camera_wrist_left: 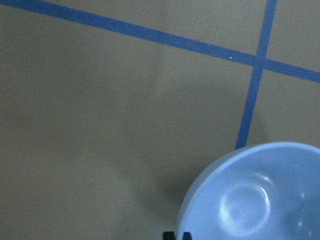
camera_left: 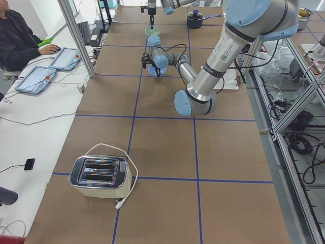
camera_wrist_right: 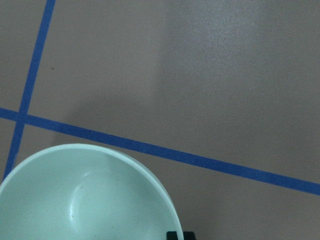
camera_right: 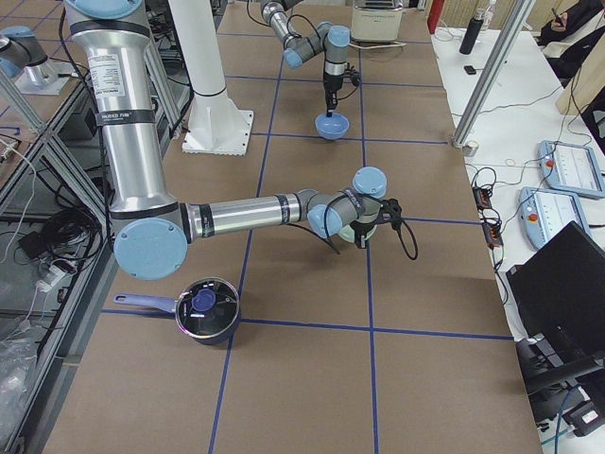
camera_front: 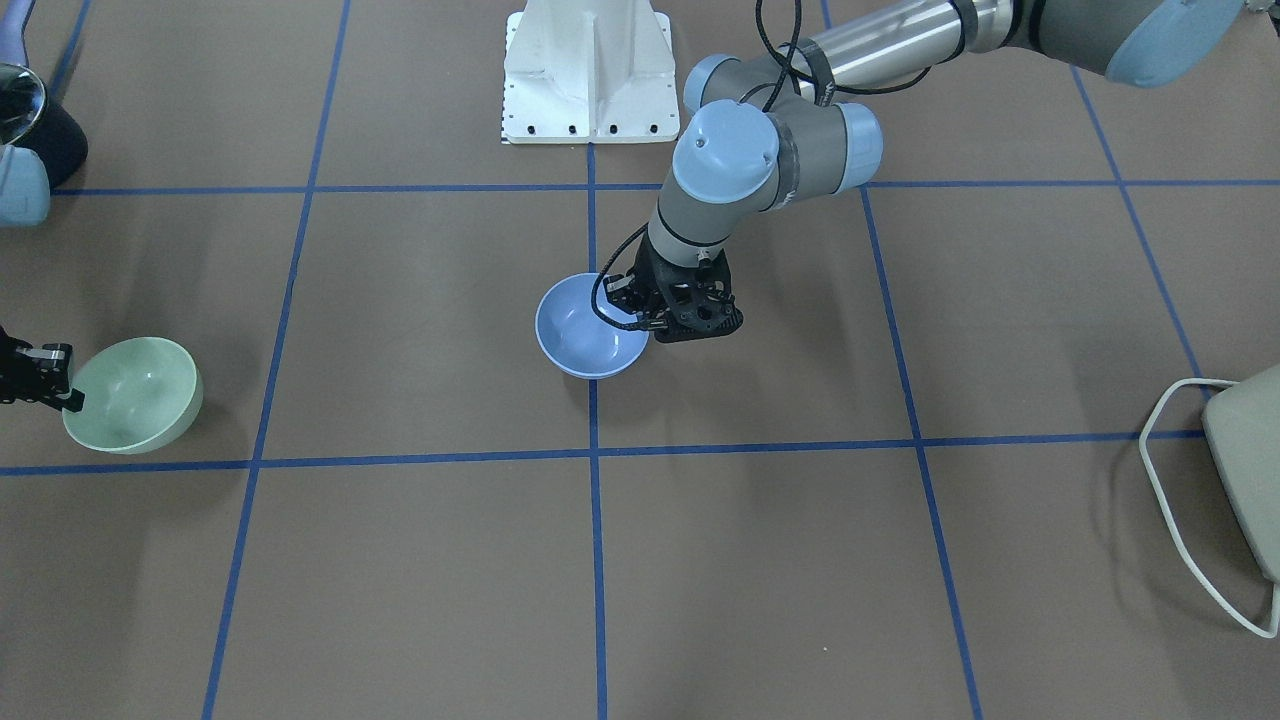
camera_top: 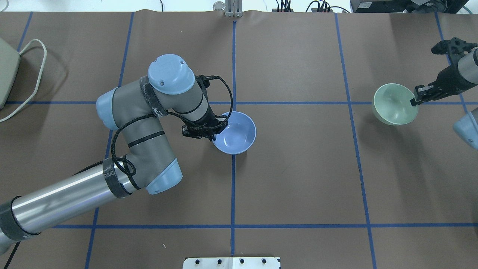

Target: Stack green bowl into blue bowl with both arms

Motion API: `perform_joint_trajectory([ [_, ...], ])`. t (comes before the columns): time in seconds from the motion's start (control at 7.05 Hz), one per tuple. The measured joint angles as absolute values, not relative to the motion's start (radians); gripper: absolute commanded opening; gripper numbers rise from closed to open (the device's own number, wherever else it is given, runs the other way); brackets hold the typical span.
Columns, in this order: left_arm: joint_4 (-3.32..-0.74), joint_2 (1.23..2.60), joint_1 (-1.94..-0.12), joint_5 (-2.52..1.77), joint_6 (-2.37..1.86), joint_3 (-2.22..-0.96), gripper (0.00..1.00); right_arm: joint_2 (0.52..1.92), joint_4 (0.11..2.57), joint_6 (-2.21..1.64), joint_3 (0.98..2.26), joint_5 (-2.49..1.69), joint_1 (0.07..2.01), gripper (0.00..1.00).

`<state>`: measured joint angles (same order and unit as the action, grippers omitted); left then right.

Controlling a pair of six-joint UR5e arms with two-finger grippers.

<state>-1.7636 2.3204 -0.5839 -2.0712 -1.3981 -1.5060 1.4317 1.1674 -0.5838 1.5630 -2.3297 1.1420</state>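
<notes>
The blue bowl sits near the table's middle, on a blue tape line, and also shows in the overhead view and the left wrist view. My left gripper is shut on its rim, one finger inside the bowl. The green bowl is tilted, far out on my right side. My right gripper is shut on its rim. The two bowls are far apart.
A cream toaster with a white cord stands at the table's left end. A dark pot stands near the right end. The white base pedestal is at the robot's side. Blue tape lines grid the brown table.
</notes>
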Motion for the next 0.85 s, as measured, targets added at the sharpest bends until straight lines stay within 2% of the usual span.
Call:
perform_joint_trajectory([
  [0.71,-1.764,2.306,-0.564,-2.051,-1.397,-1.513,0.00,1.427,1.181,-0.602,1.594,-2.334,1.143,0.00],
  [0.85,-1.769,2.305,-0.564,-2.051,-1.397,-1.514,0.13,1.426,1.182,-0.603,1.601,-2.334,1.143,0.00],
])
